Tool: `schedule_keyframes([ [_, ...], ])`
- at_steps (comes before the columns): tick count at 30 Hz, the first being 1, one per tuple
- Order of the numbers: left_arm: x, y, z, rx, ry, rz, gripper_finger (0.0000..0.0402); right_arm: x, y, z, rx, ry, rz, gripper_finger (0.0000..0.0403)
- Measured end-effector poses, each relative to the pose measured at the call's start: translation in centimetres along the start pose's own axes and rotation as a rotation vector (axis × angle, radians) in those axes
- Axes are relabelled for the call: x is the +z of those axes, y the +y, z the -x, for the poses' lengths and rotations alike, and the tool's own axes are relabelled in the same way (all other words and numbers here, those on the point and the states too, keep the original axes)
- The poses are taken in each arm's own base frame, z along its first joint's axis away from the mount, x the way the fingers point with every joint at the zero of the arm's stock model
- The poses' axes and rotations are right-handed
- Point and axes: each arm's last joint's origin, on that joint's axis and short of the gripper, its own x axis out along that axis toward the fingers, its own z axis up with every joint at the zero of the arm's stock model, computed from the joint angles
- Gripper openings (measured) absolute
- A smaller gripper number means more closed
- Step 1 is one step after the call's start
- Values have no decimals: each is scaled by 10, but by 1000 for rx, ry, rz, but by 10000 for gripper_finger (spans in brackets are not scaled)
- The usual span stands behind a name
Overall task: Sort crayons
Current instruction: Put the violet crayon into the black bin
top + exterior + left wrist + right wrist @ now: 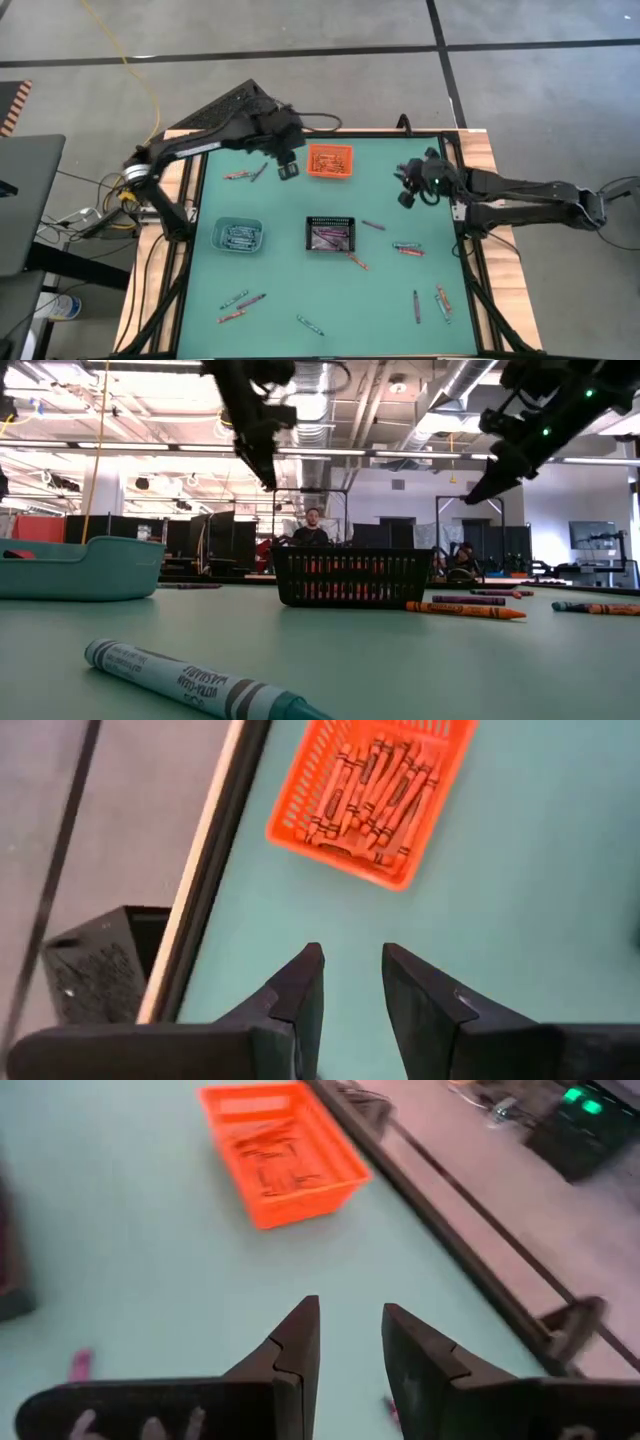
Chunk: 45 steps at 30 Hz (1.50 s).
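Crayons lie scattered on the green table top: some near the far left [238, 175], some at the right [407, 246], and more along the near edge [240, 300]. Others lie in the orange bin [330, 160], the black bin [330, 234] and the teal bin [238, 236]. My left gripper [288, 172] hangs open and empty above the table, just left of the orange bin [365, 795]. My right gripper [406, 199] hangs open and empty above the table's far right part, with the orange bin [280, 1150] ahead of it.
In the low view a teal crayon [200, 685] lies close to the near edge and an orange one [465, 610] lies right of the black bin [355, 575]. The table's wooden border [480, 150] frames the green top. People sit in the room behind.
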Motion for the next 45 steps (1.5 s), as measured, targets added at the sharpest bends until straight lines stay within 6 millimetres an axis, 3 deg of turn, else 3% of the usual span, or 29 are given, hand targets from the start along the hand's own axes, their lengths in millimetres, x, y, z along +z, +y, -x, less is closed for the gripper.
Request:
schedule_keyframes([
  [5,-41,-23,24,-16,-169,32,74,-7,-4,-10,107,99,-96,111],
  [9,-80,-44,37,-36,-335,54,64,-13,9,-17,309,208,-119,111],
  [20,-167,-72,53,-127,-605,171,61,-32,35,-26,374,454,-102,111],
  [24,-182,-70,61,-93,-701,221,61,-22,30,-30,284,459,-93,111],
  [30,-197,-68,69,-92,-840,257,61,-7,6,-48,168,459,-71,111],
  [45,-228,-75,45,-77,-1140,295,61,11,-52,-95,57,657,-41,111],
])
